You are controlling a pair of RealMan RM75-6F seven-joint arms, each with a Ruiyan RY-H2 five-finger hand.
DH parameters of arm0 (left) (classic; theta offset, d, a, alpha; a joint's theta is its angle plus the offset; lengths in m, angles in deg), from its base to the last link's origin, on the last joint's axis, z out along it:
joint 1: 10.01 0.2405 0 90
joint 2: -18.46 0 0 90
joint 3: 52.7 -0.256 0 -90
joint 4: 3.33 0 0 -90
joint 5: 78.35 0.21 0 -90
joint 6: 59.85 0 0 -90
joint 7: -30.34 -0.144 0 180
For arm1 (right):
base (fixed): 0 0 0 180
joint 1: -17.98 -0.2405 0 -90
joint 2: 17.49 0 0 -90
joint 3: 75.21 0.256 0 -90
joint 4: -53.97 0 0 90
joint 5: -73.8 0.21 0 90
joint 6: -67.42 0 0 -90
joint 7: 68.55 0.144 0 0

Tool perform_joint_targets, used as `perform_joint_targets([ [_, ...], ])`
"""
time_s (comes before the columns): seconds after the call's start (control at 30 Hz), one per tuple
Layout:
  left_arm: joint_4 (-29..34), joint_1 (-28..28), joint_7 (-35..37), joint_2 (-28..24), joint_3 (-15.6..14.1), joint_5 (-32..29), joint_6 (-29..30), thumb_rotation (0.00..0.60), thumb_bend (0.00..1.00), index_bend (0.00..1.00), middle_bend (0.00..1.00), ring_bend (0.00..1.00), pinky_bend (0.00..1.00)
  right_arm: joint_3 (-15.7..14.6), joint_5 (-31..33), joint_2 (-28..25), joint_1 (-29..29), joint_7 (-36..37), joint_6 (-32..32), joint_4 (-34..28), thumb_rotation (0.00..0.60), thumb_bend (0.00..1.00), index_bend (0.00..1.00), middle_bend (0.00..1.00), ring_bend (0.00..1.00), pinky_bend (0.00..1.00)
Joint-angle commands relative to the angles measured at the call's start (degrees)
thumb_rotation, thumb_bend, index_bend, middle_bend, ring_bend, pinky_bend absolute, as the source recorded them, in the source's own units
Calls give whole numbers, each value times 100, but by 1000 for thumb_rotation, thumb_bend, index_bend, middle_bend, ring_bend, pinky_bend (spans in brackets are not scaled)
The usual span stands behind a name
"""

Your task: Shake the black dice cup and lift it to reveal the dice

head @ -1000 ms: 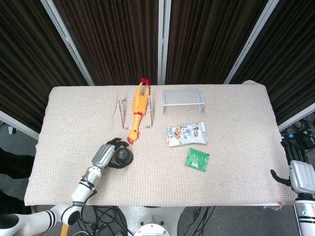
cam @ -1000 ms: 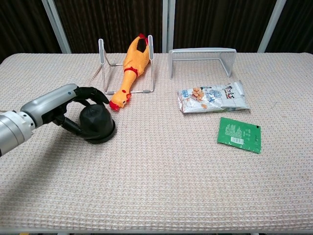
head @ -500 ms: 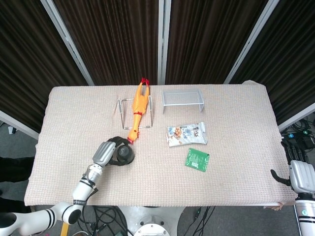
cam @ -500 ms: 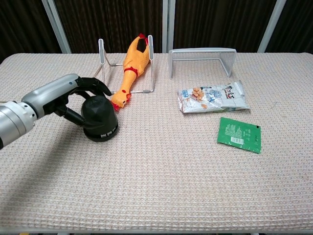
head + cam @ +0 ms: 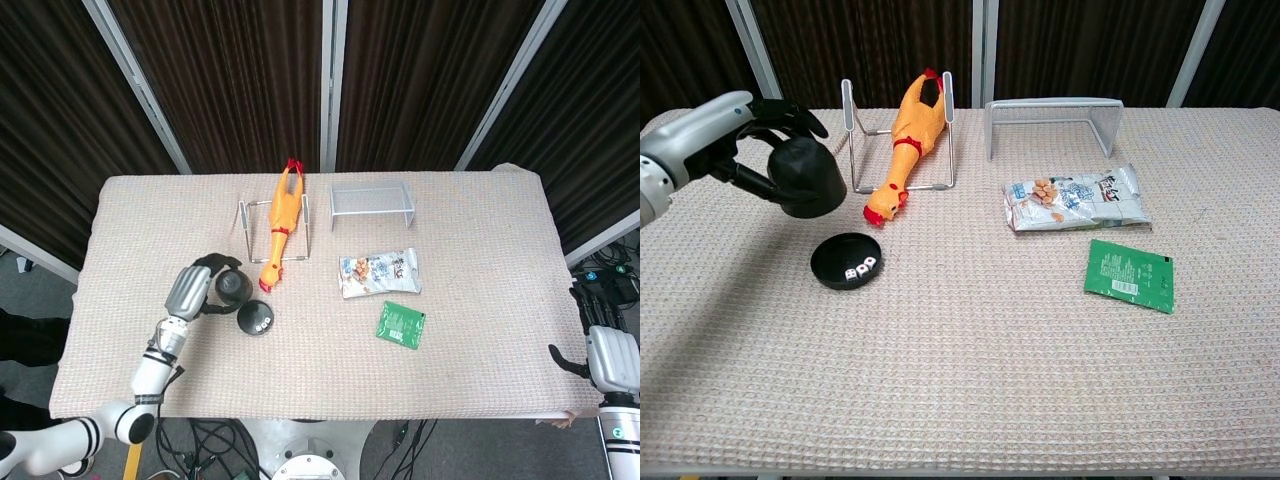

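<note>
- currently, left hand (image 5: 725, 140) grips black dice cup (image 5: 805, 178), held clear above and left of the black base tray (image 5: 845, 261).
- white dice (image 5: 860, 268) sit in the tray.
- right hand (image 5: 605, 335): fingers are open.

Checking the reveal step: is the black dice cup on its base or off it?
Off. The left hand holds the dice cup above the table; the black base lies uncovered with white dice showing.

Camera layout: a high head view and a low chest view.
Head view looks steeply down over the whole table (image 5: 480, 260); chest view sits nearer, facing twelve o'clock across it. Both share the rubber chicken (image 5: 277, 228) (image 5: 906, 140).
</note>
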Motion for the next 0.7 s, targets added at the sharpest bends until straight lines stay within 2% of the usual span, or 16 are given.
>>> perform_joint_targets([
  [0.03, -390, -117, -108, 106, 122, -84, -27, 600, 214, 301, 399, 225, 250, -4, -2, 3, -3, -11, 5, -5, 600, 169, 0, 0, 0, 0],
  [0.17, -863, -135, -15, 266, 107, -172, -112, 600, 185, 256, 372, 215, 243, -5, -1, 4, -4, -29, 5, -16, 600, 169, 0, 0, 0, 0],
  [0.27, -1018, -108, 148, 275, 54, -197, -205, 600, 140, 174, 284, 149, 214, 2, 8, 3, -7, -32, 5, -20, 600, 170, 0, 0, 0, 0],
  [0.4, -1217, -70, 343, 336, 57, -214, -175, 600, 125, 152, 224, 106, 192, -7, -2, 0, -4, -35, 3, -26, 600, 169, 0, 0, 0, 0],
  [0.53, -1220, -26, 443, 269, 27, -179, -141, 600, 122, 140, 191, 82, 170, 4, 6, -9, 1, -21, -11, -26, 600, 169, 0, 0, 0, 0],
  [0.7, -926, 100, 466, -10, 97, -118, 176, 600, 115, 140, 188, 79, 169, -3, -14, -9, 6, 15, -21, -12, 600, 169, 0, 0, 0, 0],
])
